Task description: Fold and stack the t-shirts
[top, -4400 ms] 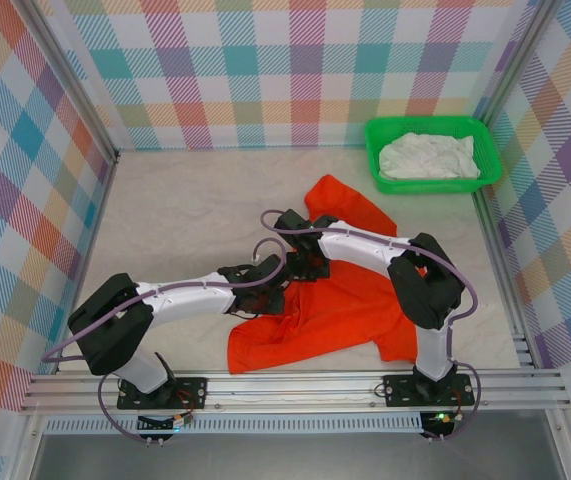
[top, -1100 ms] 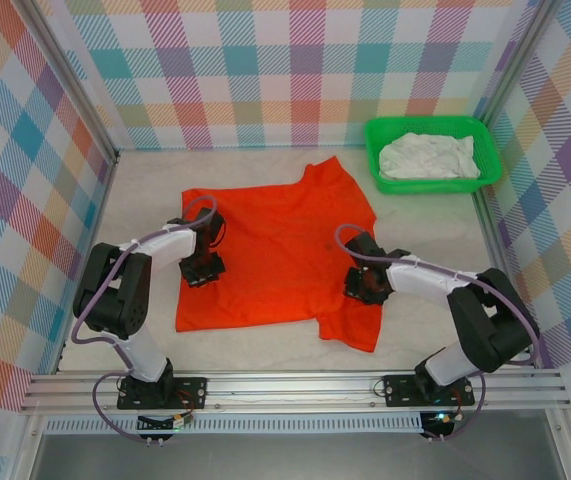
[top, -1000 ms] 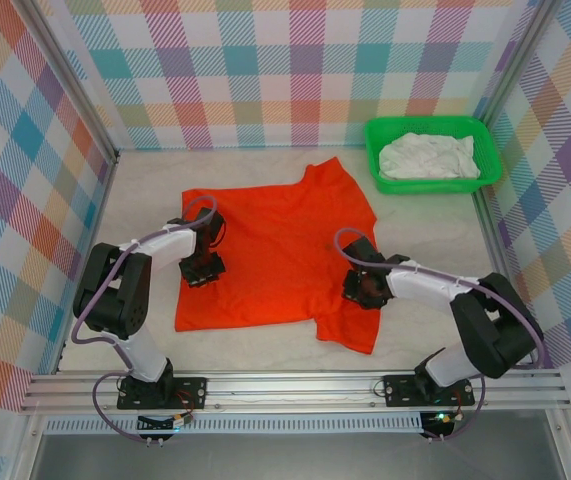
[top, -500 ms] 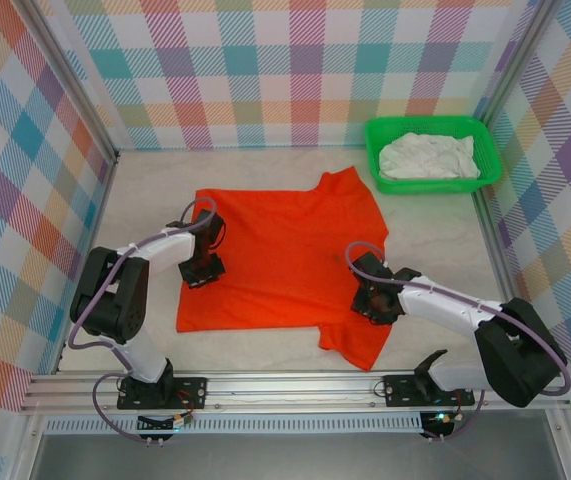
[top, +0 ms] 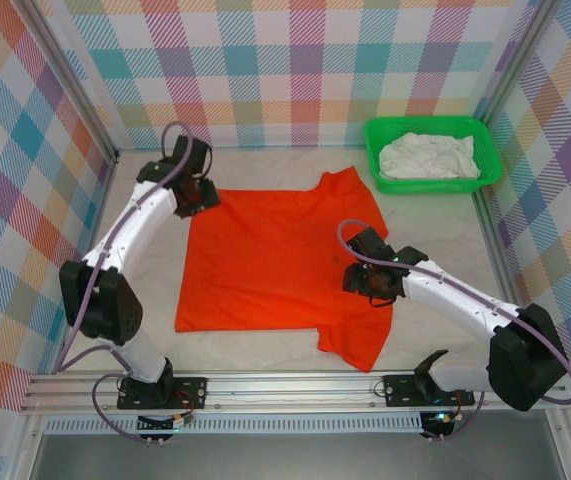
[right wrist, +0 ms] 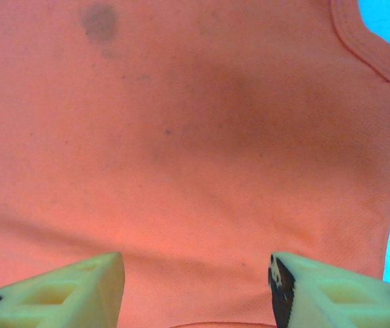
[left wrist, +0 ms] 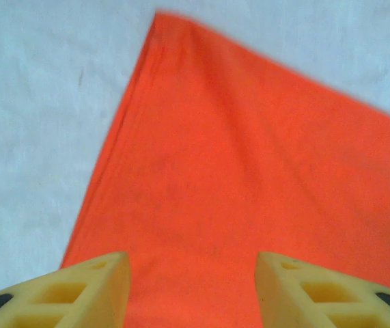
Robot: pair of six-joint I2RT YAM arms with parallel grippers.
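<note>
Top external shows us the orange shirt (top: pixel 265 260) spread flat on the table (top: pixel 145 230), roughly at its middle. Its long axis runs left to right: the hem lies on the left, and the two short sleeves splay out on the right, one toward the far side and one toward the near edge, so the neck end points right. The left gripper (top: pixel 193 192) sits over the far left corner of the shirt, at the hem. In the left wrist view we see its yellow fingers (left wrist: pixel 85 287) standing apart with nothing between them, the orange cloth below and the hem corner tapering ahead onto bare table. The right gripper (top: pixel 368 280) is over the right end of the shirt, between the sleeves. In the right wrist view its fingers (right wrist: pixel 65 287) are likewise apart and hold nothing. The cloth there lies smooth, with a stitched edge band curving at the upper right and a dark stain (right wrist: pixel 100 20) at the top. The white shirt (top: pixel 427 157) lies crumpled in the green basket (top: pixel 433 186) at the far right corner, well apart from both grippers.
</note>
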